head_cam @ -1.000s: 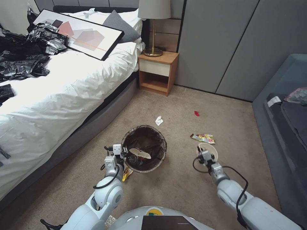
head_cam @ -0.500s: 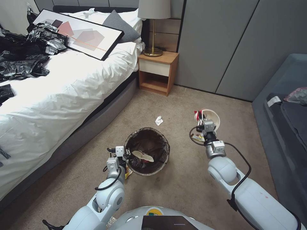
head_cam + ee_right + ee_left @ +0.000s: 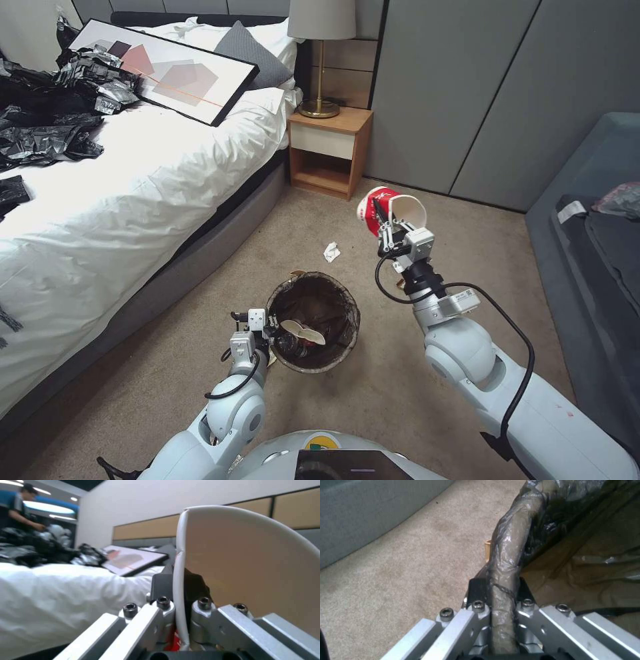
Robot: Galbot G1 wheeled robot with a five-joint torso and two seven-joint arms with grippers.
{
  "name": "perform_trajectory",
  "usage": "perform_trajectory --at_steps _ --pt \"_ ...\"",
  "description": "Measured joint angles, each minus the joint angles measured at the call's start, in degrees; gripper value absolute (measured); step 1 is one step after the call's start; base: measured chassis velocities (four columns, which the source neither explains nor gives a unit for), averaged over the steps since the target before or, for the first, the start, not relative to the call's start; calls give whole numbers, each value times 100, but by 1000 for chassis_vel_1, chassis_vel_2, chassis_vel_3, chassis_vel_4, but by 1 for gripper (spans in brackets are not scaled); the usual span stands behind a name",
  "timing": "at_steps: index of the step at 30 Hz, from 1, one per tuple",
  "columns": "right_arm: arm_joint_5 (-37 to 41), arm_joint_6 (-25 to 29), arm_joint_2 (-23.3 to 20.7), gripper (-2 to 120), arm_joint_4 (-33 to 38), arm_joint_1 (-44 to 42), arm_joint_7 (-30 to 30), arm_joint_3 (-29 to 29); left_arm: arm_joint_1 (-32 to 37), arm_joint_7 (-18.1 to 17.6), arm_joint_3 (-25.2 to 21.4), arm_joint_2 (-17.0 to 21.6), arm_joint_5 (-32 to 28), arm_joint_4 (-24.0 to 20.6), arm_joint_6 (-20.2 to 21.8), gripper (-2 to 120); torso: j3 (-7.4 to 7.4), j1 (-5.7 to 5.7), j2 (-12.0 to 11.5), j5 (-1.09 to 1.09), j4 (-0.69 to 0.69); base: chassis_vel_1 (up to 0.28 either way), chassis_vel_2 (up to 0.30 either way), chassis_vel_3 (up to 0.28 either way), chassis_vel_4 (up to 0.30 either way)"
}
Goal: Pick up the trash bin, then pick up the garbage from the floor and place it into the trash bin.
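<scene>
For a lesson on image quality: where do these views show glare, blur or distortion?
Head view: wide-angle bending of wall lines, even light, glare on the black plastic sheets. Left wrist view: soft, with sheen on the trash bin liner. Right wrist view: the paper cup is close and the room behind blurred.

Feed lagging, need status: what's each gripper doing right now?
Left gripper: shut on the trash bin rim.
Right gripper: shut on the paper cup wall.

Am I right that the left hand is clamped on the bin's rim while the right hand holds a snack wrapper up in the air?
Not quite: the right hand holds a red-and-white paper cup, as the head view shows. The left hand does clamp the bin's rim.
</scene>
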Motion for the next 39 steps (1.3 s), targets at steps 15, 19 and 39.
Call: perform_trajectory --at_steps 15,19,39 --pt "121 36 -99 0 132 24 -217 -175 -12 1 29 -2 11 7 4 3 0 0 0 0 0 0 0 0 0" --pt "141 43 -134 0 159 26 -265 -233 -16 1 34 -4 12 7 5 3 0 0 0 0 0 0 0 0 0" --pt "-217 149 -732 0 -152 110 -687 -2139 -75 -12 0 -30 1 -33 11 3 -1 0 0 0 0 0 0 0 0"
